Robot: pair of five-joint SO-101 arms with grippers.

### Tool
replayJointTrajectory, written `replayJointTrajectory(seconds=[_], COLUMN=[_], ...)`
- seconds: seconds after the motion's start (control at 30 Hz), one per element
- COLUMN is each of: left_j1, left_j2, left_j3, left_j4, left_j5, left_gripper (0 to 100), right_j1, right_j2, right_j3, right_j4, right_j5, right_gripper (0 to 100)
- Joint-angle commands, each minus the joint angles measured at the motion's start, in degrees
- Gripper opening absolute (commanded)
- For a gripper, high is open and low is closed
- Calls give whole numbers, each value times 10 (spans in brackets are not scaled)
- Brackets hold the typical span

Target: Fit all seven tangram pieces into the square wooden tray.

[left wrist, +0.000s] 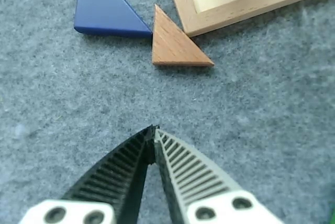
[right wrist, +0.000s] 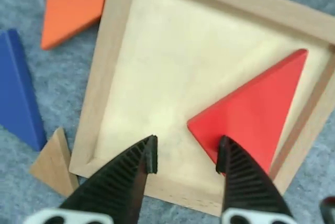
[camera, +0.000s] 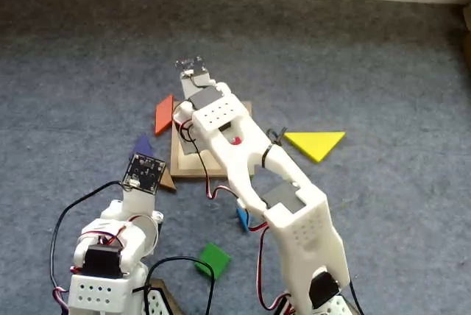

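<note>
The square wooden tray (right wrist: 118,51) holds a red triangle (right wrist: 256,111) lying against one side wall. My right gripper (right wrist: 187,154) hangs open over the tray's near edge, one fingertip (right wrist: 224,156) above the red triangle's corner, with nothing between the fingers. My left gripper (left wrist: 153,132) is shut and empty, low over the carpet, short of a wood-coloured triangle (left wrist: 172,43) and a dark blue triangle (left wrist: 107,9) beside the tray's corner (left wrist: 235,4). In the high view the right arm (camera: 221,120) covers most of the tray (camera: 193,170).
On the grey carpet lie an orange piece (camera: 163,114) left of the tray, a yellow triangle (camera: 315,143) to its right, a small light blue piece (camera: 242,218) and a green square (camera: 213,260) nearer the arm bases. Cables trail by the left arm (camera: 118,241).
</note>
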Motion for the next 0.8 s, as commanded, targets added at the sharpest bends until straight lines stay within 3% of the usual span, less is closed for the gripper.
replayJointTrajectory(seconds=[0.0, 0.37, 0.57, 0.77], left_j1=[-7, -7, -7, -7], left_j2=[-2, -2, -2, -2], left_j3=[12, 12, 12, 12], left_j4=[3, 3, 3, 3], left_j5=[-4, -4, -4, -4], left_gripper=[7, 7, 7, 7], right_j1=[15, 85, 87, 90], right_j2=[-17, -15, -22, -135], right_j3=[-7, -7, -7, 0], right_j4=[-4, -7, 3, 26], right_j5=[6, 4, 8, 13], right_gripper=[173, 173, 173, 173])
